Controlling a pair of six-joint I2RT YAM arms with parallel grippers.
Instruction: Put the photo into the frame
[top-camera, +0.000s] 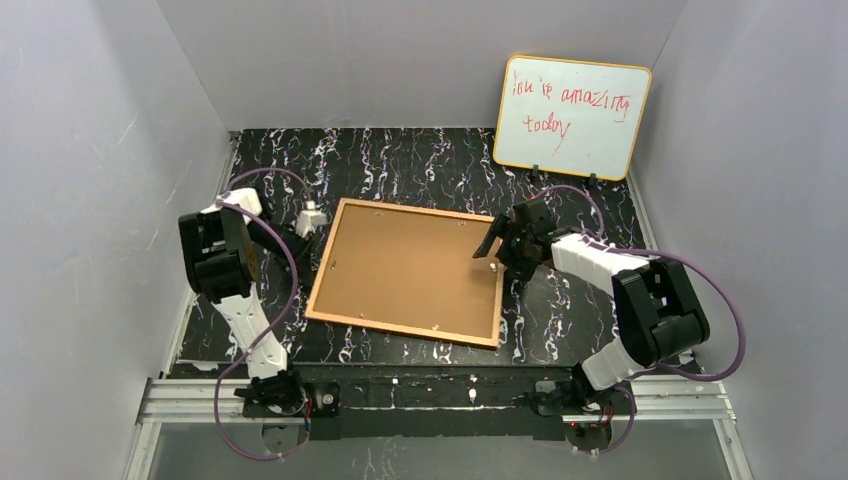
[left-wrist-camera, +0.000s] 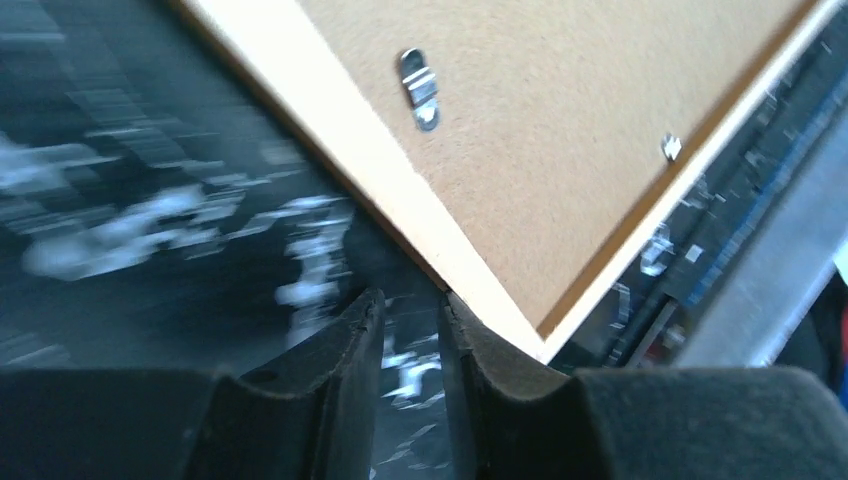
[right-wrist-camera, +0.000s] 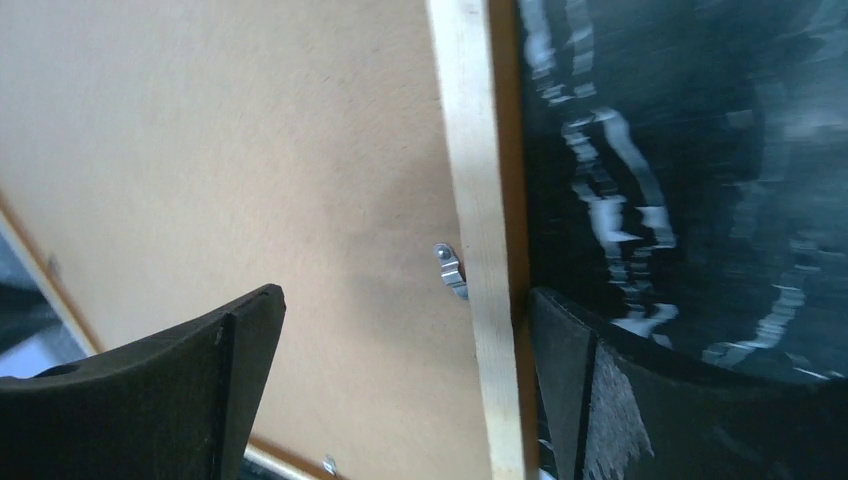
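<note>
The frame (top-camera: 405, 270) lies back-up on the dark marbled table, its plain brown board facing me. The photo does not show in any view. My right gripper (top-camera: 497, 245) is open over the frame's right edge. In the right wrist view (right-wrist-camera: 405, 295) one finger hangs above the board (right-wrist-camera: 250, 150) and the other sits just outside the wooden rim (right-wrist-camera: 480, 200). My left gripper (top-camera: 318, 222) is at the frame's left edge. In the left wrist view (left-wrist-camera: 412, 300) its fingers are almost together with nothing between them, beside the frame (left-wrist-camera: 560, 120).
A yellow-edged whiteboard (top-camera: 570, 118) with red handwriting leans on the back wall at the right. Small metal clips (left-wrist-camera: 418, 88) (right-wrist-camera: 450, 268) sit along the board's edges. An aluminium rail (top-camera: 430, 395) runs along the table's near edge. Grey walls enclose the sides.
</note>
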